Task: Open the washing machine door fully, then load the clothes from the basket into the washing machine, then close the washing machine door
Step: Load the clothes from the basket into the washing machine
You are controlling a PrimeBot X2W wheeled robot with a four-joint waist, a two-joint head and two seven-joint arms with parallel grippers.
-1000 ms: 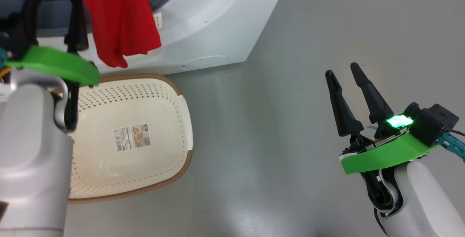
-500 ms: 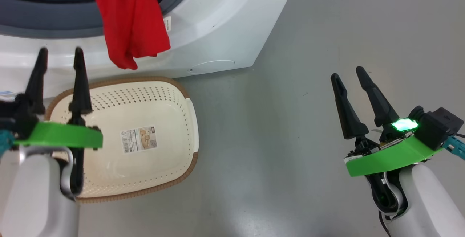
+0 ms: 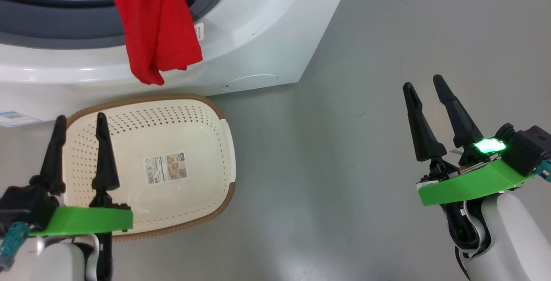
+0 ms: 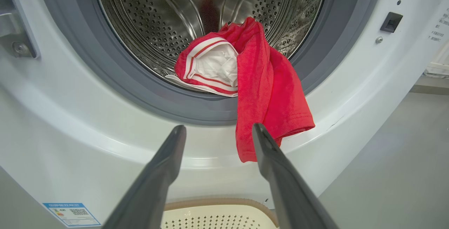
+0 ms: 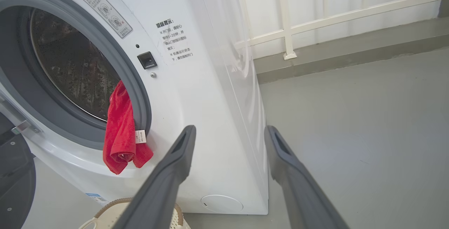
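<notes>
Grey floor point(image 3: 344, 165) of a laundry corner; white railing point(image 5: 315, 22) along the far wall.
Washing machine point(image 3: 258, 23): white front-loader, far left. Steel perforated drum point(image 4: 158, 18) exposed inside a grey rubber seal point(image 4: 105, 78). Round hatch point(image 3: 252, 81) at its lower right corner, blue energy sticker point(image 4: 72, 214) at lower left.
Washing machine door point(image 5: 14, 183): dark, swung open at the left of the opening; seen in part.
Clothes point(image 3: 159, 27): one red garment with white trim, draped over the lower lip of the opening. Part lies in the drum, part hangs outside down the front panel; small white label showing.
Basket point(image 3: 150, 111): cream, perforated, brown rim. Stands on the floor just before the machine, below the hanging garment; sticker point(image 3: 166, 167) on its bottom.
Left hand point(image 3: 81, 117): released, fingers spread, grasping nothing, above the basket's left end.
Right hand point(image 3: 423, 81): released, grasping nothing, over bare floor well right of the machine.
</notes>
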